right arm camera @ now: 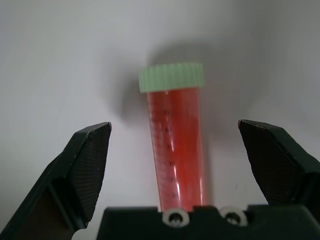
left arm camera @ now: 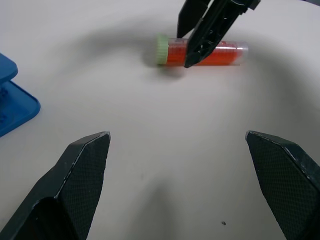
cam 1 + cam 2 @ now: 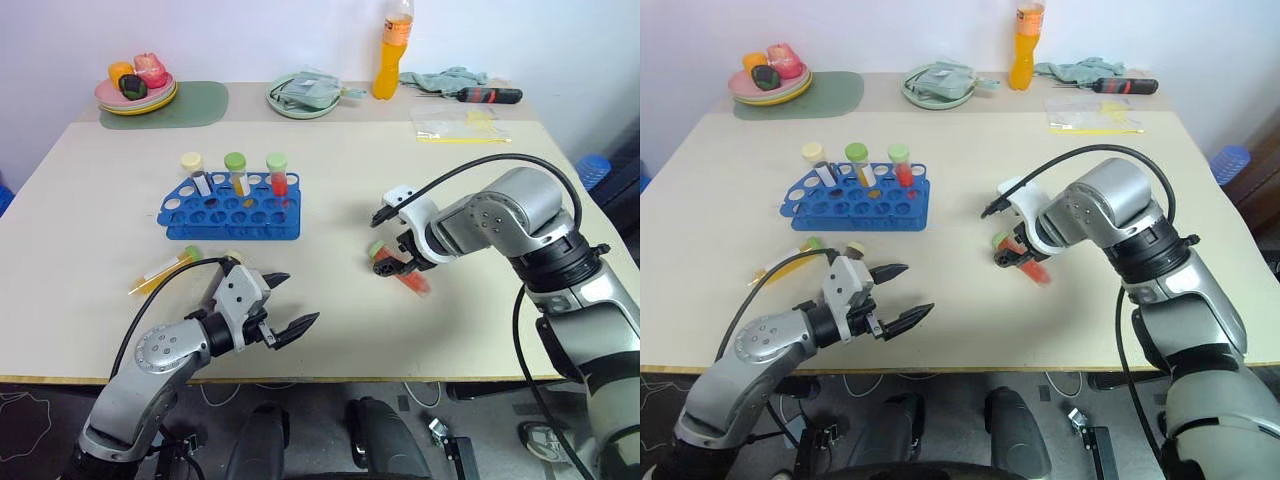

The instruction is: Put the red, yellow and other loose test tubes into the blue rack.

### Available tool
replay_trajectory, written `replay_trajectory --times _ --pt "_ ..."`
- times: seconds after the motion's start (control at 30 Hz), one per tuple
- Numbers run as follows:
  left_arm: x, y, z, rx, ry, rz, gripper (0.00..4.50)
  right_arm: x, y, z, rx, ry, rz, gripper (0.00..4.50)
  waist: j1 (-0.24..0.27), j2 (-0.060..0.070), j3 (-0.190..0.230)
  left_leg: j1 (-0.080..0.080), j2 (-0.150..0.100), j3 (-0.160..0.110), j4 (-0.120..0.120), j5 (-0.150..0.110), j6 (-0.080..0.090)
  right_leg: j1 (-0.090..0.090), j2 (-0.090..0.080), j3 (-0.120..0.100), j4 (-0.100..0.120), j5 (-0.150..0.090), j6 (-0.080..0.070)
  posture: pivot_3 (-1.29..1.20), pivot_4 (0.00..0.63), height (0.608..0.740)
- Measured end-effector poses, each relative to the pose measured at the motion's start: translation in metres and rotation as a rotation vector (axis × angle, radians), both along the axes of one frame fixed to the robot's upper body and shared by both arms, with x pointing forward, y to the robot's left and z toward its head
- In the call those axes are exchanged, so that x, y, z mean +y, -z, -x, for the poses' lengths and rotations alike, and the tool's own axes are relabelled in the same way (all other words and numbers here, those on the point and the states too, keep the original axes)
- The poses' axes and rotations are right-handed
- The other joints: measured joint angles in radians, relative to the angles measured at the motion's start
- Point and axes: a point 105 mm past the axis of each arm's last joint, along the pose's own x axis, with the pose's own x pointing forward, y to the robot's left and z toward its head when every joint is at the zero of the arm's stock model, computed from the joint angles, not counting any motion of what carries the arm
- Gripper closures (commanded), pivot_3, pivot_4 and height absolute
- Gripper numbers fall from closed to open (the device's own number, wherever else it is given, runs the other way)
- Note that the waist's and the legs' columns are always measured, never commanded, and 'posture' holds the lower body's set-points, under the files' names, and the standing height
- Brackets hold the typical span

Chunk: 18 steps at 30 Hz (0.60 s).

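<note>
Your left gripper (image 3: 283,303) hangs low near the front edge of the cream tabletop (image 3: 80,180), fingers spread wide and empty. Your right gripper (image 1: 180,150) points down with open fingers on both sides of the lying clear plastic tube of red-orange liquid with green cap (image 1: 175,135), not closed on it; the right wrist view shows this. Behind the left arm lies the yellow-liquid tube (image 3: 165,268). Bare tabletop separates both from the bright-blue plastic rack (image 3: 230,212), which holds three upright tubes.

Orange bottle (image 3: 394,45), screwdriver (image 3: 488,95), plates (image 3: 136,96) behind.
</note>
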Motion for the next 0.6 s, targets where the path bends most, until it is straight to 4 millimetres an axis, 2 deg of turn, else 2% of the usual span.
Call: replay_trajectory --times 0.1,0.2,0.27,0.3,0.4,0.47,0.6 --pt "0.002 0.001 0.0 0.002 -0.011 -0.003 0.0 -0.001 0.004 -0.001 0.009 0.016 0.013 0.85 0.0 0.0 0.0 0.0 0.0 0.0 0.0 0.0 0.0 0.0 0.0 0.0 0.0 0.0 0.0 0.0 0.15 0.74" --pt "0.003 0.002 0.001 0.004 -0.015 -0.007 0.0 -0.001 0.007 -0.003 0.01 0.032 0.022 2.29 0.0 0.0 0.0 0.0 0.0 0.0 0.0 0.0 0.0 0.0 0.0 0.0 0.0 0.0 0.0 0.0 0.15 0.74" --pt "0.003 0.003 0.002 0.007 -0.017 -0.007 0.0 0.0 0.007 -0.003 0.008 0.032 0.024 3.42 0.0 0.0 0.0 0.0 0.0 0.0 0.0 0.0 0.0 0.0 0.0 0.0 0.0 0.0 0.0 0.0 0.15 0.74" --pt "0.003 0.003 0.002 0.006 -0.016 -0.007 0.0 0.0 0.007 -0.003 0.005 0.03 0.026 3.72 -0.001 0.0 0.0 0.0 0.0 0.0 0.0 0.0 0.0 0.0 0.0 0.0 0.0 0.0 0.0 0.0 0.15 0.74" --pt "0.003 0.001 0.002 0.001 -0.014 -0.006 0.0 0.004 0.003 -0.002 -0.016 0.007 0.021 3.72 -0.001 0.0 0.0 0.0 0.0 0.0 0.0 0.0 0.0 0.0 0.0 0.0 0.0 0.0 0.0 0.0 0.15 0.74" --pt "0.003 0.001 0.002 -0.001 -0.016 -0.005 0.0 0.013 -0.009 0.0 -0.066 -0.039 -0.017 3.72 0.0 0.001 0.0 -0.001 0.0 0.0 0.0 0.0 0.0 -0.001 0.0 0.0 0.0 0.0 0.0 0.0 0.15 0.74" --pt "0.012 0.0 0.0 -0.013 -0.059 -0.005 0.0 0.051 -0.046 0.008 -0.312 -0.262 -0.243 3.72 0.0 0.001 0.0 -0.001 0.0 -0.001 0.0 -0.001 0.001 -0.001 0.001 0.0 0.0 0.0 0.0 0.0 0.15 0.74"
